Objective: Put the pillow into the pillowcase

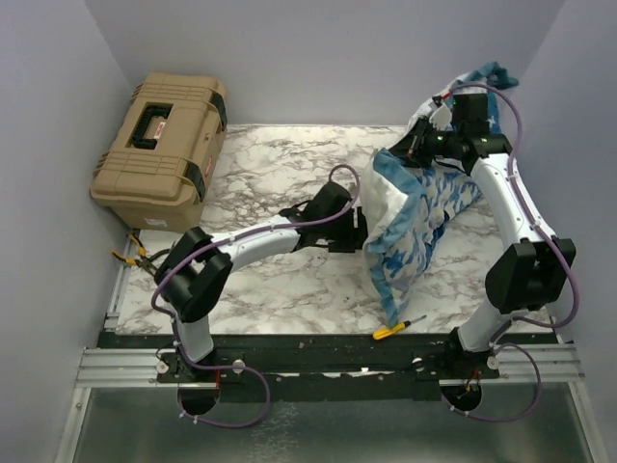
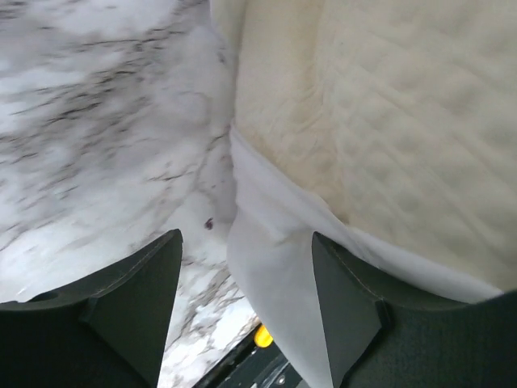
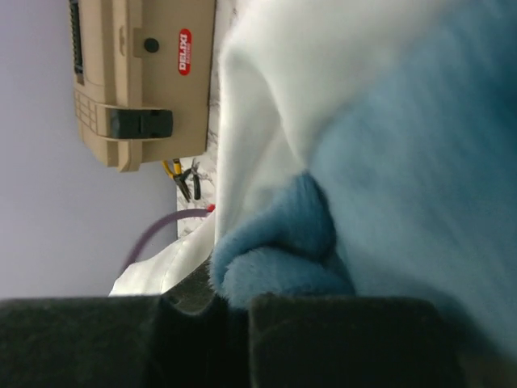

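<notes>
At two o'clock our right pincer (image 3: 230, 311) clamps the pillowcase (image 1: 424, 212) by its blue trim, lifted over the worktop (image 1: 280, 174). Our left pincer (image 2: 242, 242), spread wide, faces the pillow (image 2: 388, 121) at the mouth; we should push deeper, holding the opening taut.

Wore white shells along the long links of left arm (image 1: 253, 241) and right arm (image 1: 516, 207), with bulky black housings at every joint. Carried thin purple cables (image 1: 231, 425) looped from foot to wrist. Sat on black bases (image 1: 198, 367) bolted to a black rail (image 1: 328, 349) over silver extrusion (image 1: 116, 367) at the table's (image 1: 280, 183) near edge. Ended in matte black, wedge-shaped fingers (image 2: 133, 311) on left gripper (image 2: 246, 237); right gripper (image 3: 234, 311) equally dark.
</notes>
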### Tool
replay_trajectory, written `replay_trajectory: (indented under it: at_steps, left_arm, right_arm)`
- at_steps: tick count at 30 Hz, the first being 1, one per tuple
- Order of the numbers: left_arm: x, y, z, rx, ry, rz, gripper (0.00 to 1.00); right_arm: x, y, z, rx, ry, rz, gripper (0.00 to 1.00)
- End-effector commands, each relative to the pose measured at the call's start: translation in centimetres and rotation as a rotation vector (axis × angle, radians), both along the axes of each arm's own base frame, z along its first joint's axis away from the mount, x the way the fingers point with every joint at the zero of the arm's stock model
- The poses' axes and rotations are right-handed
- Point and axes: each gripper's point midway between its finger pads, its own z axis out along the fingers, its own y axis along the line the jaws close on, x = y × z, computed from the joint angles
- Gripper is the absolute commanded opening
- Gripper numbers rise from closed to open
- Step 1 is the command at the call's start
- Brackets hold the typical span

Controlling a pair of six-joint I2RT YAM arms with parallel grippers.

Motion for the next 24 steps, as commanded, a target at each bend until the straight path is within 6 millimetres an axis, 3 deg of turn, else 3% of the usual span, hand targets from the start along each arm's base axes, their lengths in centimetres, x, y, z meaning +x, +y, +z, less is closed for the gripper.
replay_trajectory:
  at_steps: [1,7,15,20,24]
  left_arm:
    - [0.0,4.0,1.2,0.015,-0.045,0.075,0.67]
    - [-0.1,11.0,0.8,0.126,-0.101,0.253,0.67]
    - [1.9,20.9,4.4,0.194,-0.256,0.55,0.73]
    - [2.0,25.0,6.0,0.186,-0.309,0.679,0.8]
    - [1.9,26.1,6.2,0.174,-0.313,0.709,0.86]
  right_arm:
    - [0.5,1.3,-1.9,-0.018,0.012,0.088,0.05]
    - [0.8,3.4,-5.2,-0.015,0.072,0.153,0.1]
    - [-0.9,9.3,-3.8,-0.112,-0.002,0.319,0.23]
    - [-2.2,12.1,-3.1,-0.208,-0.066,0.384,0.59]
    - [-1.8,10.8,-1.3,-0.269,-0.166,0.295,0.86]
